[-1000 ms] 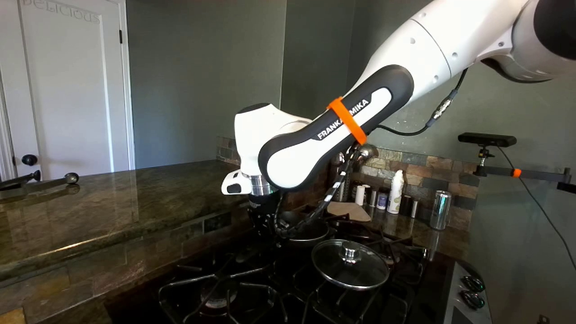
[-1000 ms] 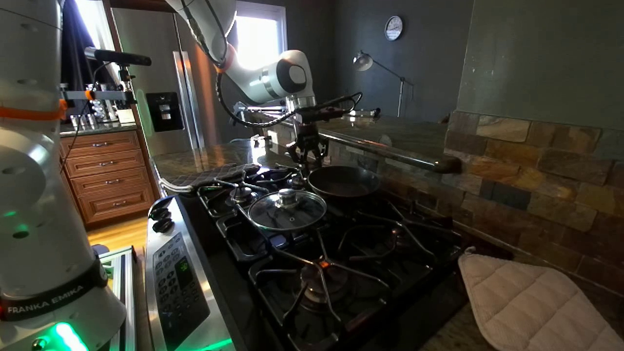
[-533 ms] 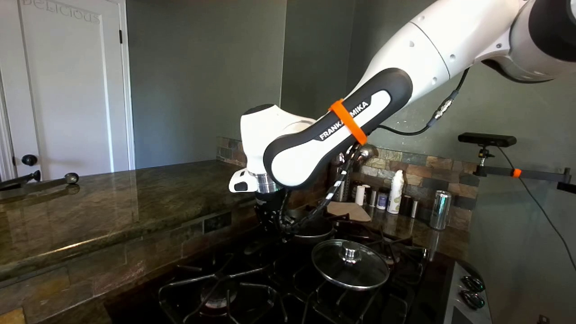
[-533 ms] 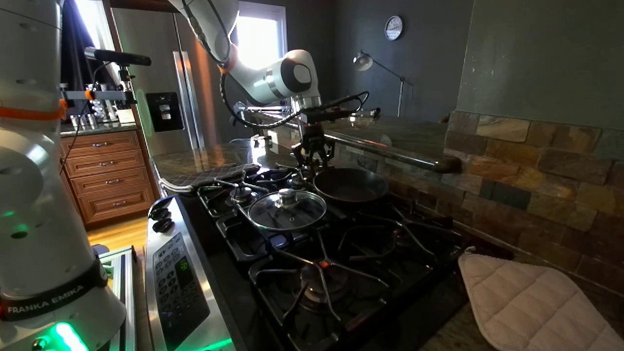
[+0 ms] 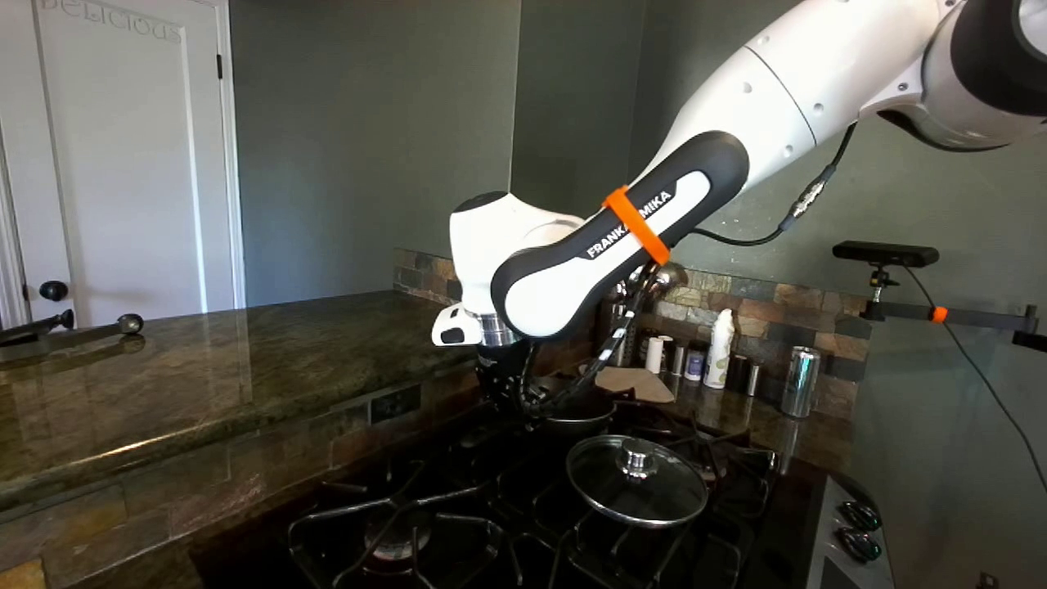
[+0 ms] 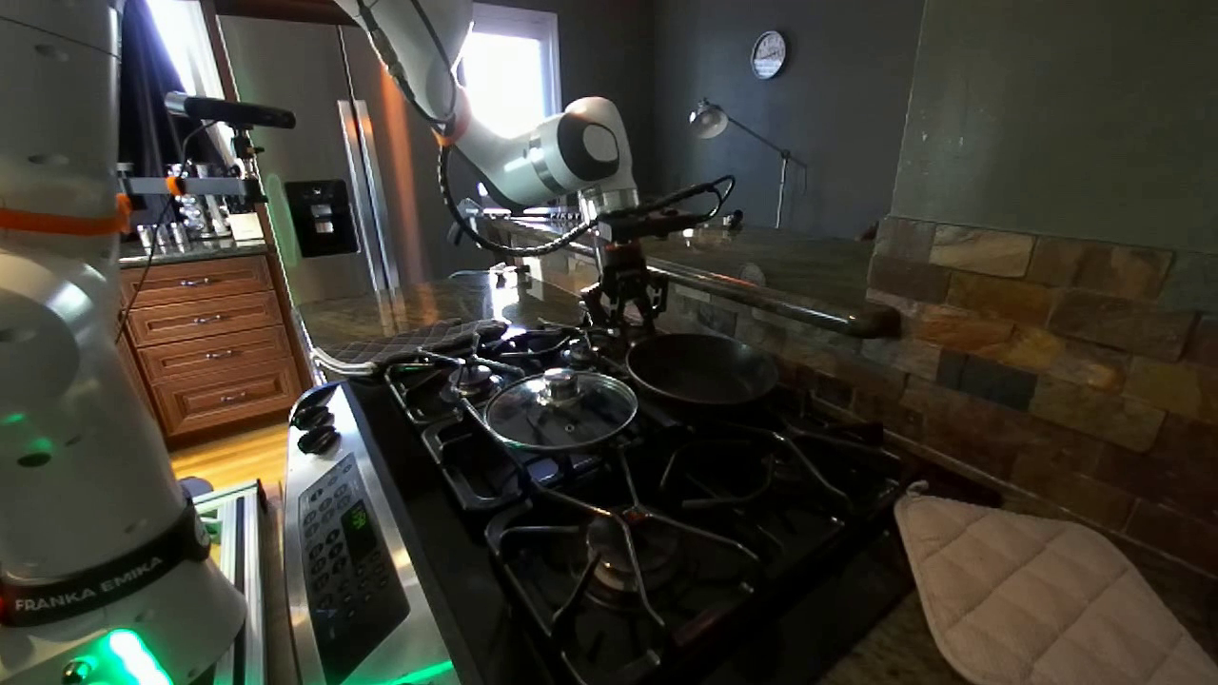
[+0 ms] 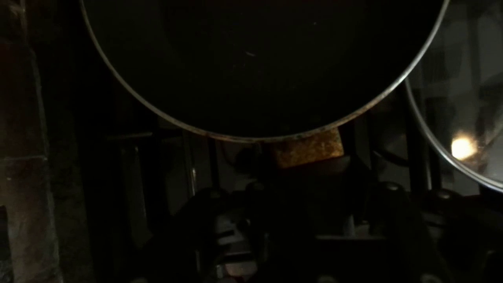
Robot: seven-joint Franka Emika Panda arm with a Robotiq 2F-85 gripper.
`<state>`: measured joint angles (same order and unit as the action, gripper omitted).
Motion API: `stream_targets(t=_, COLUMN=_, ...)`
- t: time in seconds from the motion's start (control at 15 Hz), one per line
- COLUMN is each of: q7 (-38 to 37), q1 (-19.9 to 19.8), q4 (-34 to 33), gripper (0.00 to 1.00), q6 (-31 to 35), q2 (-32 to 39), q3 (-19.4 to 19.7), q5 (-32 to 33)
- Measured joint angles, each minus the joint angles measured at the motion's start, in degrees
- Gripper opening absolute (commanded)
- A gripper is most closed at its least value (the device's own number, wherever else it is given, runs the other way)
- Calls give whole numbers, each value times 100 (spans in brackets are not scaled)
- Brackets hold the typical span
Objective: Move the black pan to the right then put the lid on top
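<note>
The 2 fingers (image 6: 658,293) grip the pan's (image 6: 702,371) handle (image 7: 316,184). Near the pan, the lid (image 6: 561,420) lies on the grates (image 6: 633,516), knob (image 6: 560,383) up.

In an exterior view we've got the lid (image 6: 561,426) on the stove (image 6: 419,504), pan (image 6: 704,373) just beside it, R & slightly behind. There's the gripper (image 6: 628,328), behind the pan's L edge; pot holder (image 6: 1056,590) nr. front R, on the counter (image 6: 880,633).

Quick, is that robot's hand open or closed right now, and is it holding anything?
Hand: closed, holding the pan by its handle.
</note>
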<state>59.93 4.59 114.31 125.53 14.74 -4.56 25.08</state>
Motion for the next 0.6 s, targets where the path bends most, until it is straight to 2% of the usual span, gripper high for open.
stream_targets(t=0.07, q7=0, q1=-14, q4=7, gripper=23, q6=0, q2=0, q3=19, q5=21)
stream_targets(t=0.13, q7=0, q1=-28, q4=15, gripper=48, q6=0, q2=-2, q3=40, q5=32)
stream_targets(t=0.53, q7=0, q1=-83, q4=31, gripper=48, q6=0, q2=-9, q3=78, q5=37)
stream_targets(t=0.6, q7=0, q1=-83, q4=32, gripper=23, q6=0, q2=-9, q3=78, q5=37)
